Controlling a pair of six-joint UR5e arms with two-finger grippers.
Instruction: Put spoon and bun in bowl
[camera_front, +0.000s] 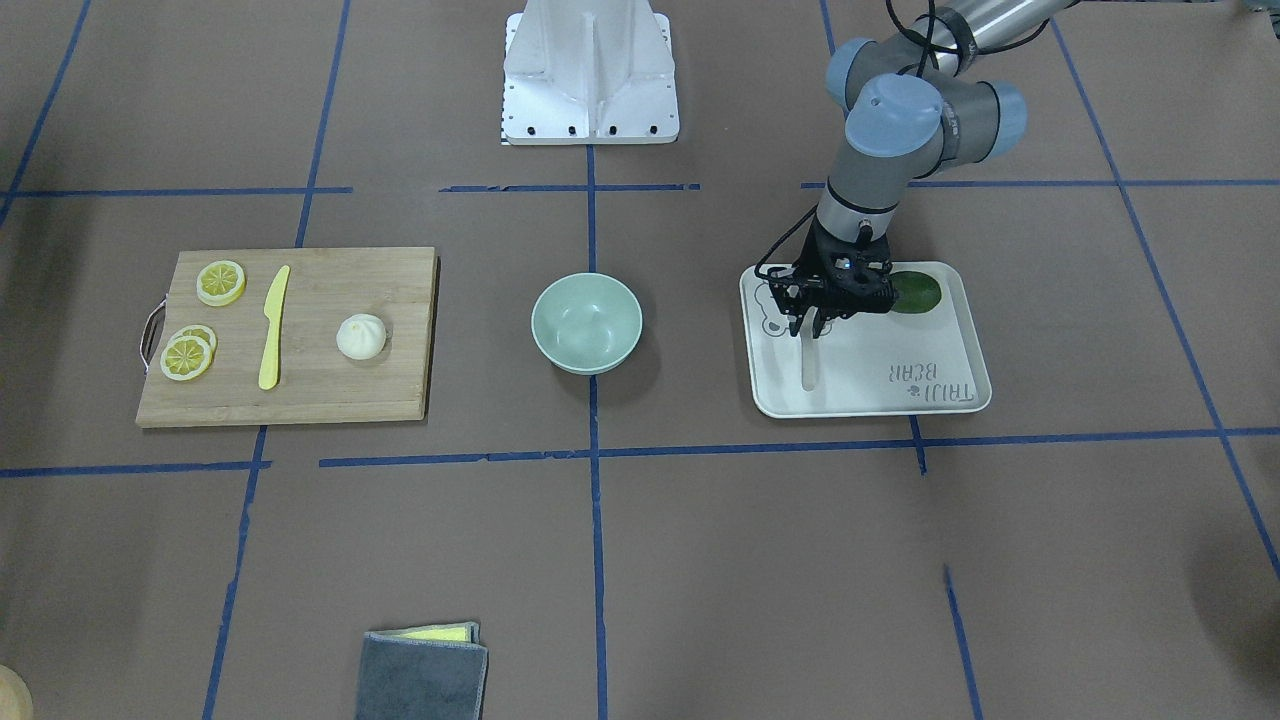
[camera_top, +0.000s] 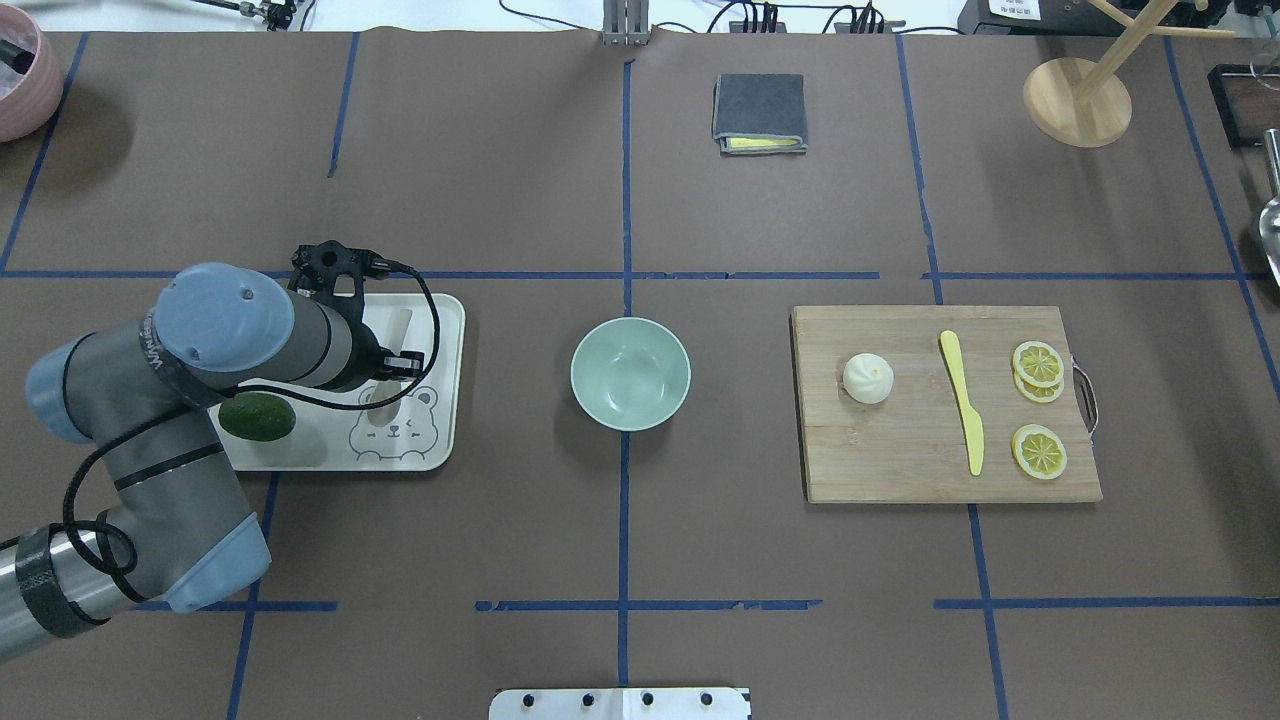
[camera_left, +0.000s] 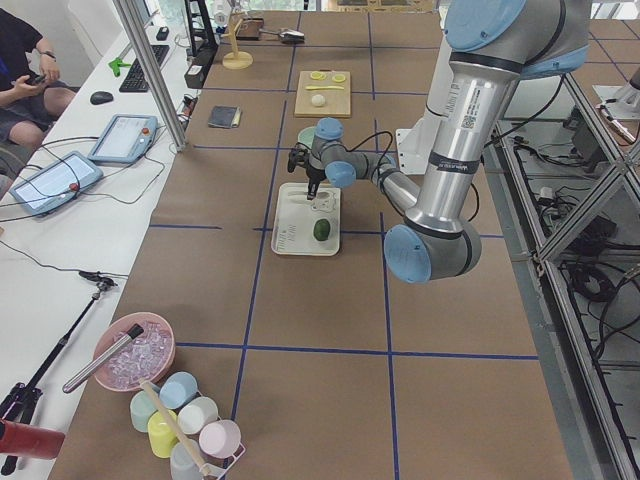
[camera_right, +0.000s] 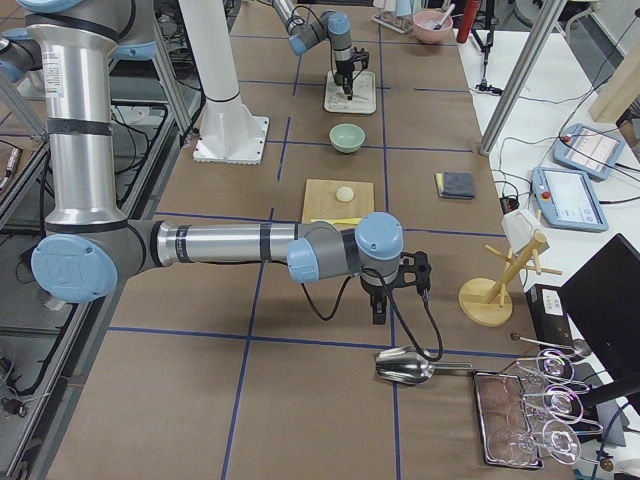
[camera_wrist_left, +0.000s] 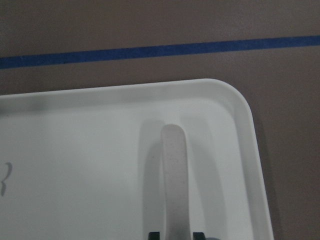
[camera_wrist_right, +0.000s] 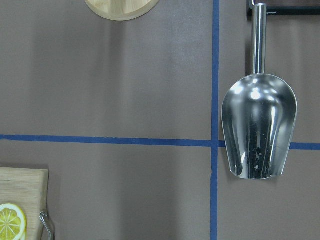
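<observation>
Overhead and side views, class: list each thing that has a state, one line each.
spoon, just above the tray, handle between the left gripper's jaws
bun, upright on the cutting board, untouched
bowl, upright, empty
left gripper, jaws straddling the spoon; grip unclear
right gripper, near the metal scoop; jaw opening unclear

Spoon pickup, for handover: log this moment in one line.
left gripper: astride spoon handle just above tray, grip unclear | bun: on cutting board | bowl: empty | right gripper: near scoop

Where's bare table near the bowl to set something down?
Bare table flanks the bowl: one patch toward the tray, one toward the cutting board. The tray is crowded: left gripper, spoon, green fruit.
</observation>
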